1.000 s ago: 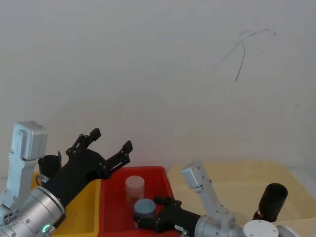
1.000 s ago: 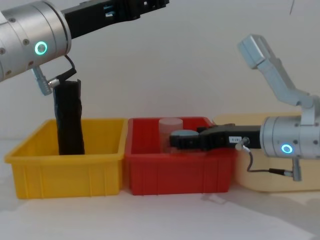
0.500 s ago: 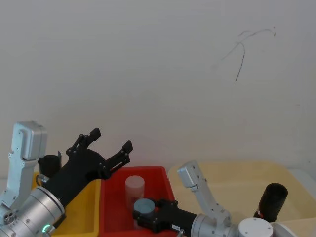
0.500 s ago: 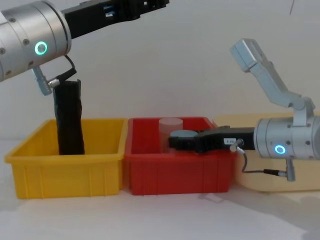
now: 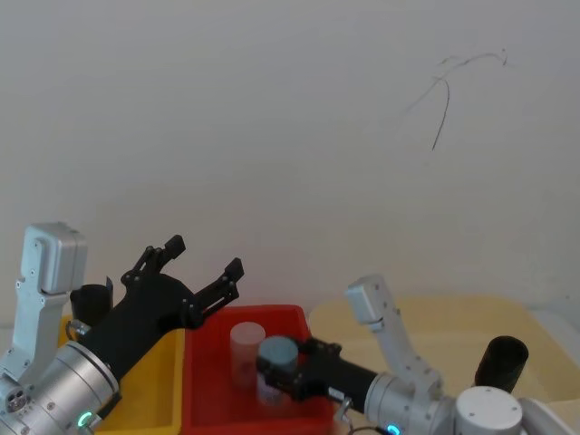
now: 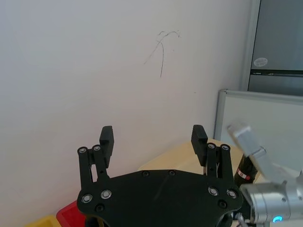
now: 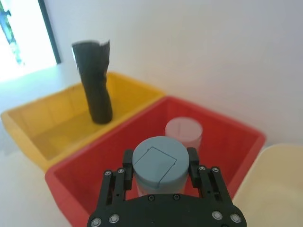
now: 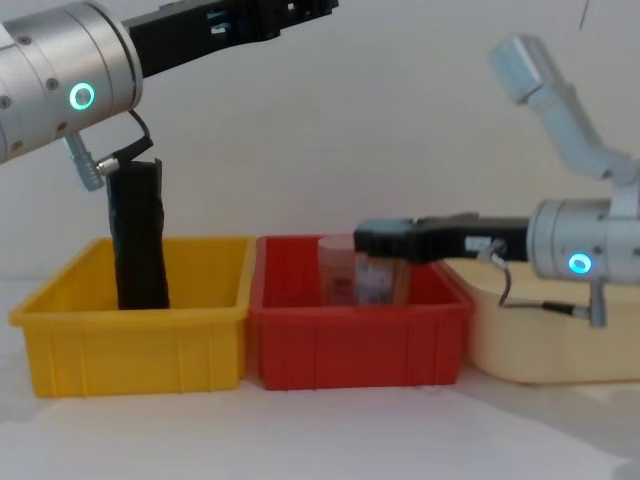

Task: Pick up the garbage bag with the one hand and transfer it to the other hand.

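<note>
Seen from the chest: garbage bag (image 8: 138, 237) upright near the middle of the yellow bin (image 8: 130, 325), rising well above its walls, untouched. Partly masked by the left arm in the head view, with just the top showing.

Left gripper (image 6: 154, 140) raised high above the bins, fingers spread wide and pinching nothing, plain in the left wrist view.

Right gripper (image 7: 160, 164) over the red bin (image 7: 85, 163), clamped on the blue-lidded jar (image 7: 159, 164) at its lid; from the chest, jar (image 8: 379, 281) apparently lifted off the bin floor, though hard to judge through the clear plastic. White-lidded jar (image 7: 183, 133) just behind it, standing in the red bin. Beige bin (image 8: 540, 330) at the right, cut off by the frame edge.
</note>
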